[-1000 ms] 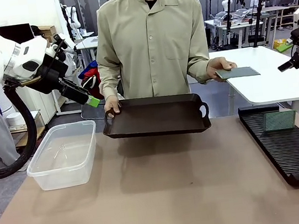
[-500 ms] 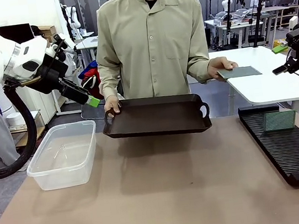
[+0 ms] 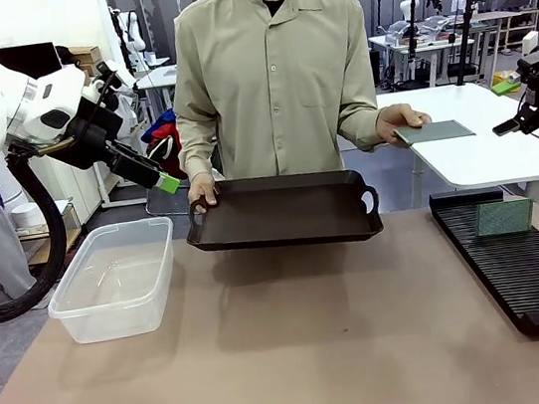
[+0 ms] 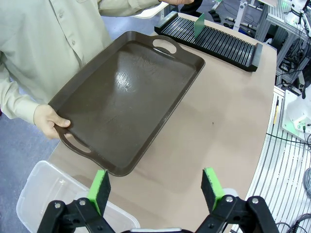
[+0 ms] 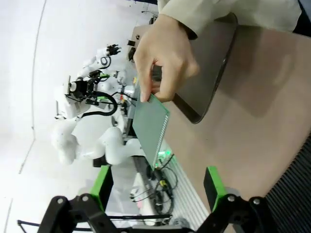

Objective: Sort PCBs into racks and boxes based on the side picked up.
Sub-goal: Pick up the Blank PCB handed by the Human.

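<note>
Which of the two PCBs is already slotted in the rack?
The PCB standing upright near the far end of the rack; the other PCB lies flat in the person's hand.

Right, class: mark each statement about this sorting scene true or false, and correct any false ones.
1. A PCB stands upright in the rack. True.
2. The tray lies flat on the table. False: the person holds it above the table by one handle.
3. The right gripper is shut on the second PCB. False: it is open; the person's hand holds that board.
4. The clear tub sits on the table, on the robot's left side. True.
5. The left gripper is open. True.
</note>
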Controlling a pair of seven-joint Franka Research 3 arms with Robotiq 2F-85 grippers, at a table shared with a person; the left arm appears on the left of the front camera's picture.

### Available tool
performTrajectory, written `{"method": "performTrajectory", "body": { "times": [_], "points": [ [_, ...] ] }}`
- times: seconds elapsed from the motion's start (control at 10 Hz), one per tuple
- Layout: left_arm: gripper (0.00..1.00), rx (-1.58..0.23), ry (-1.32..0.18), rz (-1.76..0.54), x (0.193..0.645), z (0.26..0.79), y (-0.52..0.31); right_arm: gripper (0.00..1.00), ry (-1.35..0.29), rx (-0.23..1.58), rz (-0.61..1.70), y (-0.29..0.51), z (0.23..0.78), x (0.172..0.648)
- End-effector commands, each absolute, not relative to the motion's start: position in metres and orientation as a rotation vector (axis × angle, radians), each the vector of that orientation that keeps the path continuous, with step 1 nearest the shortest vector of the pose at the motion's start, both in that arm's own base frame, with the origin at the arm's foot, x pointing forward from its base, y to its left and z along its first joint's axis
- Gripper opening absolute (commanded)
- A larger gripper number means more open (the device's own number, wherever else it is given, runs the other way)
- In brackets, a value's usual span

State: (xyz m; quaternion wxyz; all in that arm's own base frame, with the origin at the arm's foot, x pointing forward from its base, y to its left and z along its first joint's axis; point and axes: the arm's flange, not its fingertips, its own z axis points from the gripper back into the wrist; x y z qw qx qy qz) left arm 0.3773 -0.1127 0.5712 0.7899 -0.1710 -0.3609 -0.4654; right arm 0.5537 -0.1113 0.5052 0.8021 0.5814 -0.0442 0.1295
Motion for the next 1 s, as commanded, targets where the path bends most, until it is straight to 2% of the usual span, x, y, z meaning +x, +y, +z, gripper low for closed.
{"method": "performTrajectory", "body": {
  "times": [0.0, 0.3, 0.8, 0.9],
  "points": [
    [1.00, -0.369, -0.772, -1.008, 0.377, 0.570, -0.112, 1.00, 0.012, 1.364, 0.175, -0.103, 0.498, 0.572],
    [1.00, -0.369, -0.772, -1.008, 0.377, 0.570, -0.112, 1.00, 0.111, 1.466, 0.088, -0.090, 0.477, 0.592],
    [1.00, -0.369, -0.772, -1.008, 0.377, 0.570, -0.112, 1.00, 0.233, 1.479, 0.125, -0.065, 0.456, 0.601],
    [1.00, -0.369, -0.772, -1.008, 0.377, 0.570, -0.112, 0.54, 0.239, 1.506, 0.180, -0.063, 0.453, 0.601]
  ]
}}
